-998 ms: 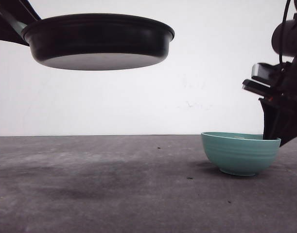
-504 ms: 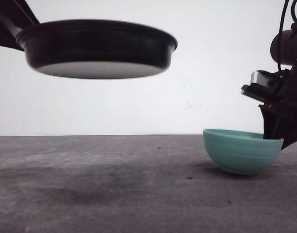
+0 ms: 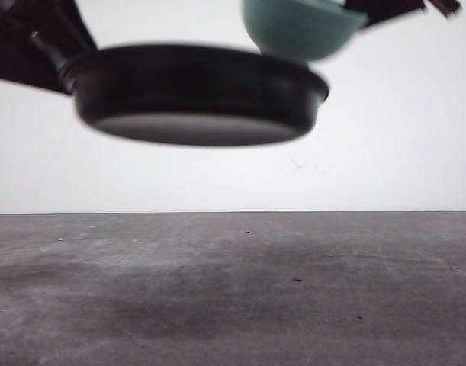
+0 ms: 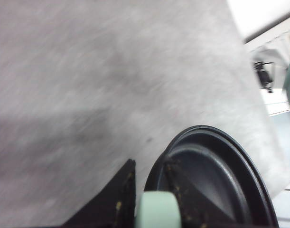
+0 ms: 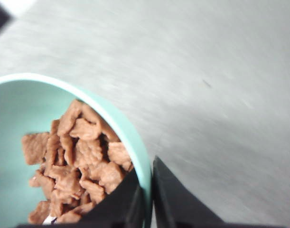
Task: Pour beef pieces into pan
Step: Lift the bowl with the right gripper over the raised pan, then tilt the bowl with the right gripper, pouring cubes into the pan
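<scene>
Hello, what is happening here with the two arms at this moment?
The left gripper holds the shallow black frying pan in the air by its mint-green handle. The right gripper is clamped on the rim of the teal bowl, raised near the pan's far side. The reddish-brown beef pieces are not yet poured.

Both arms are raised high; left gripper (image 4: pixel 149 209) clamps the pan handle, right gripper (image 5: pixel 147 199) pinches the bowl rim.
</scene>
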You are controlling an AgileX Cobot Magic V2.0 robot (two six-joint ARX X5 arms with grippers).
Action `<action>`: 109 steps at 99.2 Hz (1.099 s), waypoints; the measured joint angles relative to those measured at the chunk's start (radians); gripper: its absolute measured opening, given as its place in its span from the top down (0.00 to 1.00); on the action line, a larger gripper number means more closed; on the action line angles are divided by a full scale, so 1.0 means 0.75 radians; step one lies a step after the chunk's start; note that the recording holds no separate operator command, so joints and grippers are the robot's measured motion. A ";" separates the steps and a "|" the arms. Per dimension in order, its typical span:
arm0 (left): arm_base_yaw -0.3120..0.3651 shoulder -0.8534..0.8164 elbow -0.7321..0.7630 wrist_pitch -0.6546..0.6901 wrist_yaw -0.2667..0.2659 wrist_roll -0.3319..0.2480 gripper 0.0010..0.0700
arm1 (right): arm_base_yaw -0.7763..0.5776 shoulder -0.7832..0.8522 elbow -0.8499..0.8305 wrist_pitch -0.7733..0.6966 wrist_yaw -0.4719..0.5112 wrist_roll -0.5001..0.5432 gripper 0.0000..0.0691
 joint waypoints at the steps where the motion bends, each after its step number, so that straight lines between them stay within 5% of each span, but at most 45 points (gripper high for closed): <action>1: -0.001 0.003 0.007 0.001 0.000 -0.001 0.94 | 0.014 -0.004 0.000 -0.001 0.012 0.001 0.98; 62: -0.017 0.116 0.189 -0.058 0.011 -0.003 0.94 | 0.660 -0.019 -0.008 0.169 1.148 -0.231 0.98; 109: -0.017 0.116 0.189 -0.058 0.012 -0.003 0.94 | 0.780 0.090 -0.018 0.432 1.496 -0.506 0.98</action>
